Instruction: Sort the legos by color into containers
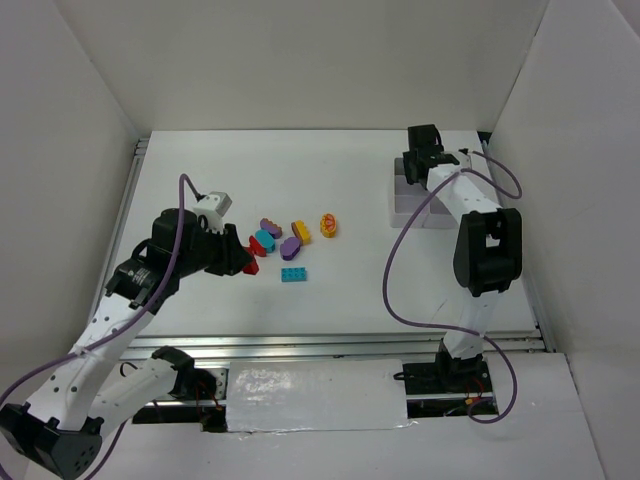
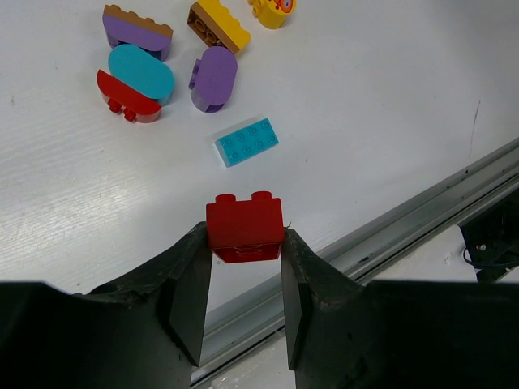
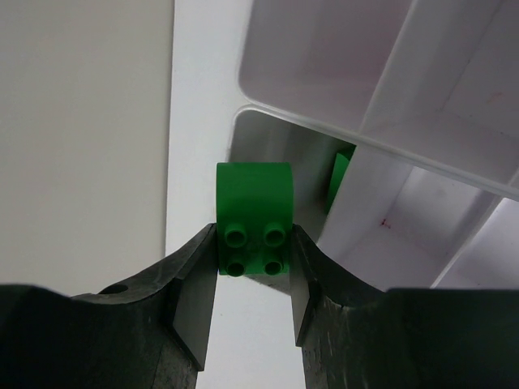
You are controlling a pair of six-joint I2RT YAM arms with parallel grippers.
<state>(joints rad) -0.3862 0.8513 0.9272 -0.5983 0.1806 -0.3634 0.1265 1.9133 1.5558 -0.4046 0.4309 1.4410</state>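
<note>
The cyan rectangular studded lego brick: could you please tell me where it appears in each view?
Top external: cyan brick left of centre, just below mid-height.
Left wrist: cyan brick just above centre.
Right wrist: not in view.
Shared landmark: purple oval brick beyond it, in those two views.

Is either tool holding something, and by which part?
Left tool pinches a red brick by its sides; right tool pinches a green brick by its sides.
</note>
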